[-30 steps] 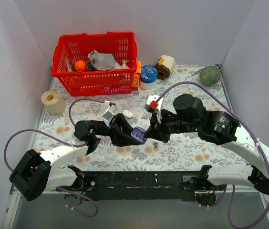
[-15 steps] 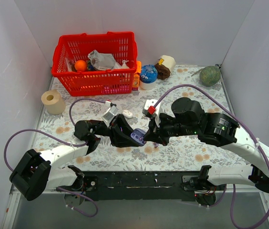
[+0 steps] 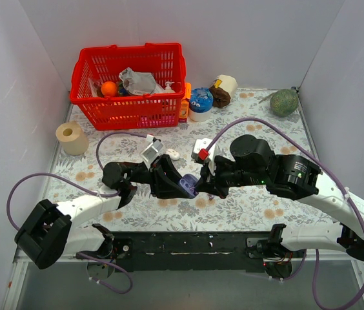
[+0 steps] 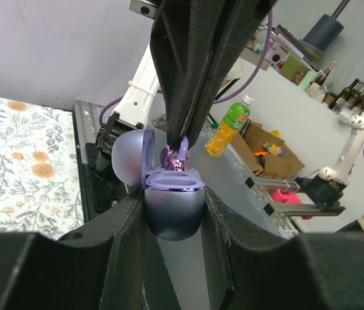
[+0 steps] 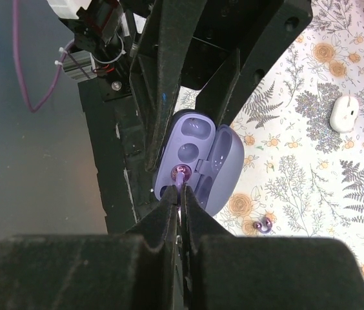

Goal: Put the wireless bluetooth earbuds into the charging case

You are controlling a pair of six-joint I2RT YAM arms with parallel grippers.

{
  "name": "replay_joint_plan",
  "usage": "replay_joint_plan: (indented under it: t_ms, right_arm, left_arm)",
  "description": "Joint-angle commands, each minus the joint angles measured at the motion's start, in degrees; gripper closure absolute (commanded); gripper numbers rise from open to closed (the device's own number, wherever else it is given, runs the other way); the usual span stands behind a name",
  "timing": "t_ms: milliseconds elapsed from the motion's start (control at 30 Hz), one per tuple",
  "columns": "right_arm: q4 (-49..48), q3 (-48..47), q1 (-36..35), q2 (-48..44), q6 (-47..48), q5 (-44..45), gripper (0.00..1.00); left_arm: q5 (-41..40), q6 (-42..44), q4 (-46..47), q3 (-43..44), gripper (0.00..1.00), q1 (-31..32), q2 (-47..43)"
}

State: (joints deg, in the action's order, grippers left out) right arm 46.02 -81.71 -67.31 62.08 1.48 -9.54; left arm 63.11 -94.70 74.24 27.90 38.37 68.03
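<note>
My left gripper (image 3: 179, 185) is shut on the charging case (image 3: 187, 186), a pale lavender pebble held up off the table with its lid open. In the left wrist view the case (image 4: 174, 208) sits between both fingers of the left gripper (image 4: 174, 223). My right gripper (image 5: 181, 196) is shut on one shiny purple earbud (image 5: 181, 172), holding it by its stem with its head at a socket of the open case (image 5: 201, 158). That bud also shows in the left wrist view (image 4: 177, 157) at the case's top. The second earbud (image 5: 262, 225) lies on the floral cloth beside the case.
A red basket (image 3: 129, 84) with several items stands at the back left. A tape roll (image 3: 72, 137) lies at the left. A small white object (image 3: 173, 154) lies just behind the grippers. A blue cup (image 3: 201, 103), a brown-and-white roll (image 3: 224, 89) and a green ball (image 3: 284, 102) stand at the back.
My right gripper has barely moved, holding the earbud at the open case. My left gripper has held the case nearly still.
</note>
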Motion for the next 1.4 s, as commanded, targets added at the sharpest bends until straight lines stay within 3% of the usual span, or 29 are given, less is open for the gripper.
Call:
replay_joint_plan:
  t_ms: [0,333,633,967,1367]
  right_arm:
    - [0.56,0.94,-0.81,-0.56,1.07,-0.57,0.99]
    - [-1.02,0.50,-0.81,-1.61,-0.07,0.49,0.99]
    - [-6.29,-0.81,-0.89,-3.64,-2.79,0.84,0.99]
    - [-5.24,-12.85,-0.89,0.58,-1.65,-0.21,0.99]
    - [1.35,-27.09,-0.81,7.00,6.87,0.66,0.99]
  left_arm:
    - [-5.28,-3.56,17.69,2.33,1.00,-0.23,0.35]
    - [-6.60,-2.25,17.43,1.46,1.00,-0.23,-0.79]
    - [-11.86,5.57,12.61,0.75,1.00,-0.23,-5.53]
    - [-13.10,8.74,11.54,5.49,1.00,-0.23,-5.37]
    - [-13.72,8.74,13.30,10.07,1.00,-0.23,-4.05]
